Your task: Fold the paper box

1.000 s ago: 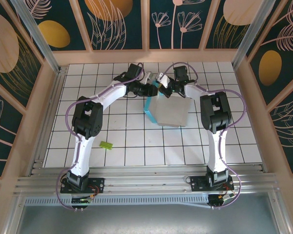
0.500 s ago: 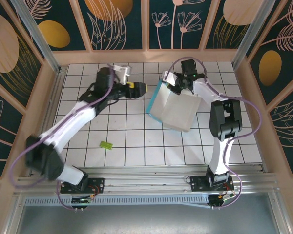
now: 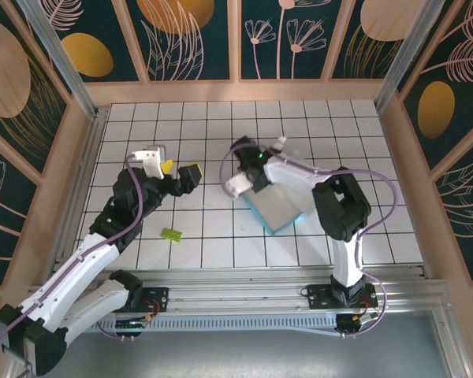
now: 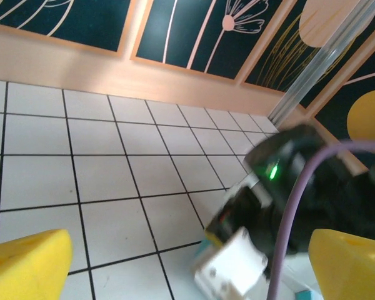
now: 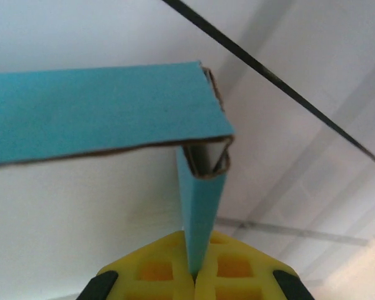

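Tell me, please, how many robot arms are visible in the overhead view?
2. The left arm reaches over the table's left side, left gripper open; the right arm bends over the middle, right gripper shut on the paper box.

The table [image 3: 378, 236] has a white tiled surface with black grid lines. A green scrap [image 3: 171, 233] lies near the front edge, left of centre. The paper box [image 3: 276, 209] sits near the centre.

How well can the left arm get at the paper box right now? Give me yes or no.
Probably yes. The left hand is open and faces the paper box across bare tiles; the right hand pinches one edge, so that side is taken.
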Robot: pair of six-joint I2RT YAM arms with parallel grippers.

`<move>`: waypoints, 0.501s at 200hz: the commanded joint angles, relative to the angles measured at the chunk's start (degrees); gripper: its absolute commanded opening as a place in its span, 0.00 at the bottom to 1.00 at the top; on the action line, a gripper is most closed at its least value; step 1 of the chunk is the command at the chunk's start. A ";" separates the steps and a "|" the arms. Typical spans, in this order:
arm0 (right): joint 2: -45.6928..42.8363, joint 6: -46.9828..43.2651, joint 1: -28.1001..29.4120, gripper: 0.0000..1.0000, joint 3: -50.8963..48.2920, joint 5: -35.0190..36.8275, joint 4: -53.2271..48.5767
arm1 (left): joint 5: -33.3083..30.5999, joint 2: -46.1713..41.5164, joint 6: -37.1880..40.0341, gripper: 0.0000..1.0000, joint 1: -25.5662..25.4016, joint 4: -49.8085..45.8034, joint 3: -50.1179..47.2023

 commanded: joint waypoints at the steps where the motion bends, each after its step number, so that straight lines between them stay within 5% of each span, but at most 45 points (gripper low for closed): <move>1: 2.31 -3.04 1.36 0.00 -5.78 4.30 8.27 | -1.48 -3.82 -0.75 0.97 0.19 -1.27 -1.56; 49: 4.63 -1.07 2.80 0.02 -9.67 1.06 14.19 | -4.30 -8.87 -1.53 0.97 0.19 -4.60 -3.99; 100: 1.53 -4.55 2.36 0.19 -8.81 1.45 18.24 | -4.13 -5.43 -0.66 0.97 0.15 -3.21 -0.75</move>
